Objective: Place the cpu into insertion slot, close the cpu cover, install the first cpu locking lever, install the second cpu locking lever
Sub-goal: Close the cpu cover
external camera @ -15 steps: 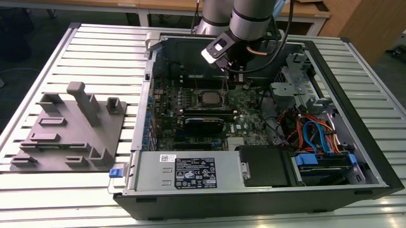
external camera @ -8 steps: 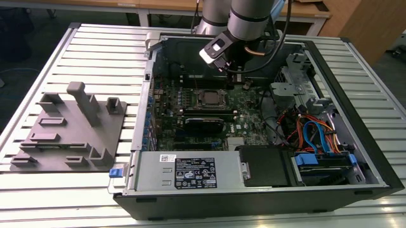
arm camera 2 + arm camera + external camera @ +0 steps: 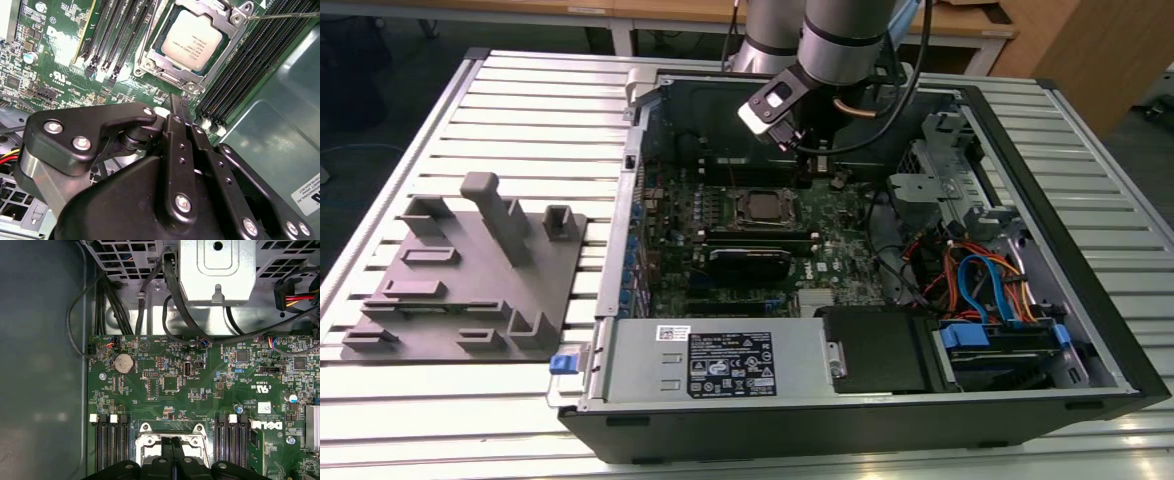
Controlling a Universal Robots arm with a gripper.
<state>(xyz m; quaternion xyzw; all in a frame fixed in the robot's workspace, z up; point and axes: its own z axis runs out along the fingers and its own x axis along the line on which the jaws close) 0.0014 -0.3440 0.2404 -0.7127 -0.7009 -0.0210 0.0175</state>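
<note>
The cpu (image 3: 192, 40) lies flat in the insertion slot (image 3: 758, 207), silver-grey face up. The cpu cover (image 3: 230, 37), a silver frame, lies down around the chip. One thin metal locking lever (image 3: 285, 15) runs past the cover's corner. My gripper (image 3: 178, 102) is shut with nothing between its fingers and hangs over the board just beside the socket. In the first wrist view the fingertips (image 3: 172, 444) cover the middle of the cover (image 3: 145, 440). In the exterior view the gripper (image 3: 809, 165) hangs just behind the socket, inside the open computer case (image 3: 640, 200).
Black memory slots (image 3: 112, 35) flank the socket on both sides. A coin battery (image 3: 123, 362) and black cables (image 3: 100, 305) lie beyond it. Coloured cables (image 3: 981, 280) and drive bays fill the exterior view's right. A grey fixture plate (image 3: 467, 270) sits outside the case on the left.
</note>
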